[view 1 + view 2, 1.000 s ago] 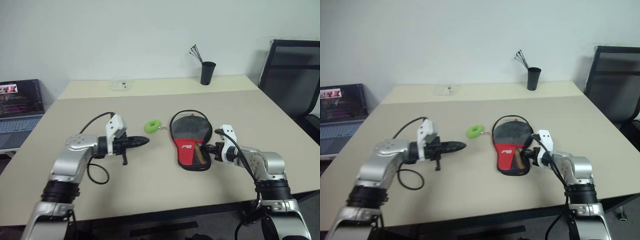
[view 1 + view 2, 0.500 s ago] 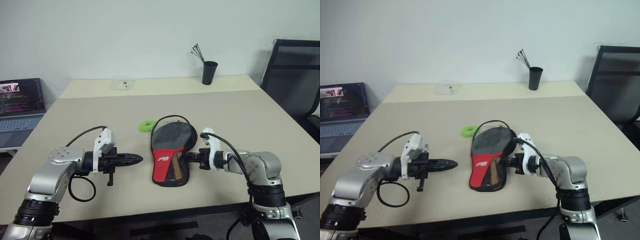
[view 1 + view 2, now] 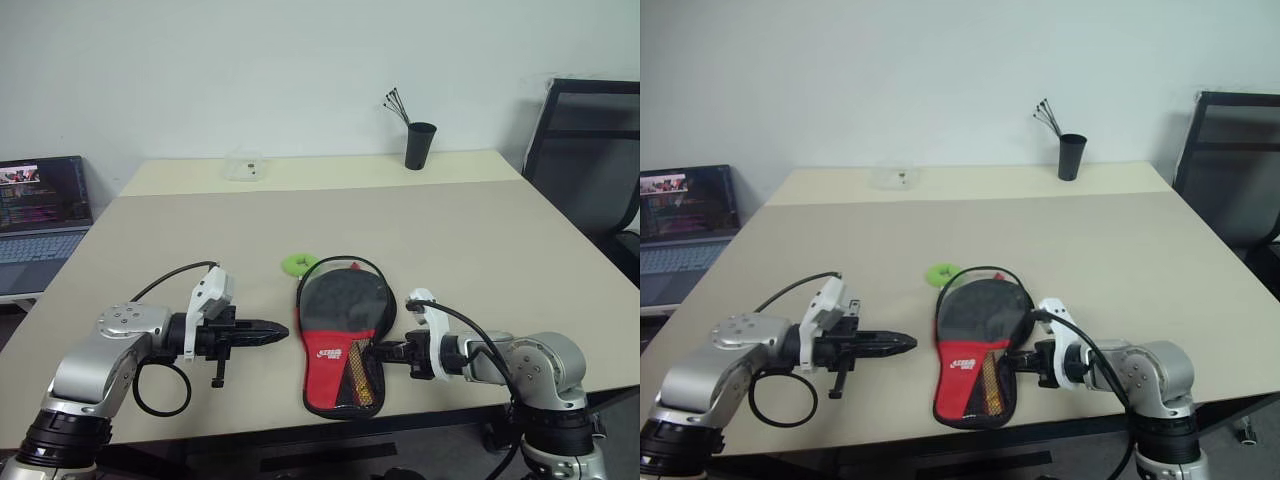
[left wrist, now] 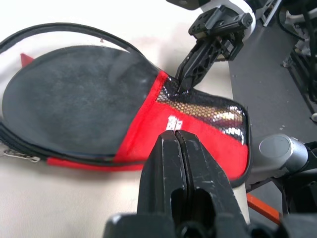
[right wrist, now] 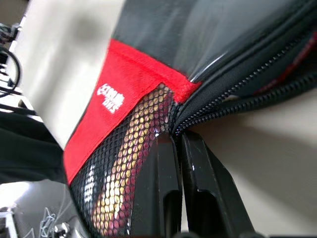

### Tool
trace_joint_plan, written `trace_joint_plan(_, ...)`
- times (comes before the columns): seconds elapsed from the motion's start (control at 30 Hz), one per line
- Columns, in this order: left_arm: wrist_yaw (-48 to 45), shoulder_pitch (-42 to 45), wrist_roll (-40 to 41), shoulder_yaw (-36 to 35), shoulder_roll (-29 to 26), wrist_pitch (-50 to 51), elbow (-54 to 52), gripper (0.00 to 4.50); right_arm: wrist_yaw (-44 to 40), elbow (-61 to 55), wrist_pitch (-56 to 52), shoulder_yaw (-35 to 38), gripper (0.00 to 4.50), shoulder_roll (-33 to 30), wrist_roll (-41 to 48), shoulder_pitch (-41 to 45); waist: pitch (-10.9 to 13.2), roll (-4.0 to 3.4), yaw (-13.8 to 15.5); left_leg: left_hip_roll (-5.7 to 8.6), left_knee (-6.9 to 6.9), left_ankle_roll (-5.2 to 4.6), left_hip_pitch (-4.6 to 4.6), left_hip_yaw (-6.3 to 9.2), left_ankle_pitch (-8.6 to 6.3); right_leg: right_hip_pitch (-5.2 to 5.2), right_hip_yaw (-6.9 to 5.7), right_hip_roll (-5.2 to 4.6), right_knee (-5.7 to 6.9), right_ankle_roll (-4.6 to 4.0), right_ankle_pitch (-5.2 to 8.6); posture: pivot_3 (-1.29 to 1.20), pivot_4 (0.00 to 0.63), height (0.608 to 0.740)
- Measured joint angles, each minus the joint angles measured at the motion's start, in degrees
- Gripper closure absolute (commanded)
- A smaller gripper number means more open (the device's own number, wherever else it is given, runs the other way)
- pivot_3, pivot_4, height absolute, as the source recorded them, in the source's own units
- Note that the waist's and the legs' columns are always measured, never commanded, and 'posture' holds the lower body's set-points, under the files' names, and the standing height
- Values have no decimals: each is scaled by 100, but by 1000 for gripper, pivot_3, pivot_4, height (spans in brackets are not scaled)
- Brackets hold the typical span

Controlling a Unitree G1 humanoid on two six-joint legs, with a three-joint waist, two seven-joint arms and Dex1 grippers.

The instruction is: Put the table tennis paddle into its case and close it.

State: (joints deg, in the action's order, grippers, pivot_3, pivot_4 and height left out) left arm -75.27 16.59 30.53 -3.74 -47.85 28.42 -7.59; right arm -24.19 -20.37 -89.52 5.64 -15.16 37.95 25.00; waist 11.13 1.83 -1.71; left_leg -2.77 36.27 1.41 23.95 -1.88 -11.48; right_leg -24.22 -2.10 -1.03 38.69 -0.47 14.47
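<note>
The case [image 3: 326, 349] lies flat near the table's front edge, red side up with a white logo and a black mesh pocket. Its zipper rim [image 3: 340, 261] stands loose around the round end. Through the mesh shows the wooden handle [image 5: 128, 166] of the table tennis paddle; the dark round blade [image 4: 74, 99] lies inside the case. My right gripper [image 3: 379, 350] is shut on the case's zipper edge at its right side, beside the mesh. On the case's left, my left gripper [image 3: 282, 328] points at it, shut and empty, a short gap away.
A green ring [image 3: 297, 263] lies just behind the case. At the far edge stand a black cup [image 3: 417, 146] with sticks and a small clear box [image 3: 243, 167]. A laptop [image 3: 40, 210] sits off the table's left, a black chair [image 3: 590, 150] at the right.
My right gripper has dragged the case back toward the table's front edge and somewhat left. My left arm has drawn back too, still shut.
</note>
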Motion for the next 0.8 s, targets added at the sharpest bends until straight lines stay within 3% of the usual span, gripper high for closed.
trace_joint_plan(0.27,-30,0,-1,3,2,-10,-4,4500,-177,265,160,2,4485,-497,34,182,0,1,7,4,-10,0,1,-2,0,1,0,0,-12,1,0,0,150,740)
trace_joint_plan(0.5,-15,-31,-2,9,37,-25,-27,4500,-172,327,224,-27,4485,-518,33,239,0,1,5,1,-15,0,1,-1,0,-1,-1,1,-12,1,0,0,150,740)
trace_joint_plan(0.53,-7,-53,-2,9,40,-26,-50,4500,-164,321,224,-24,4011,-518,33,237,1,1,5,2,-15,0,1,0,0,-1,-1,0,-12,0,0,0,150,740)
trace_joint_plan(0.67,103,-163,-2,9,83,-30,-108,4500,-134,24,135,59,2845,-653,73,52,1,1,10,1,-17,0,2,0,0,0,-1,-1,-16,1,1,0,150,740)
trace_joint_plan(0.8,277,-240,-14,-1,148,-42,-105,4500,-394,-678,127,9,1418,-1466,257,-195,1,2,20,2,-17,0,3,0,0,1,-2,-5,-21,2,1,0,150,740)
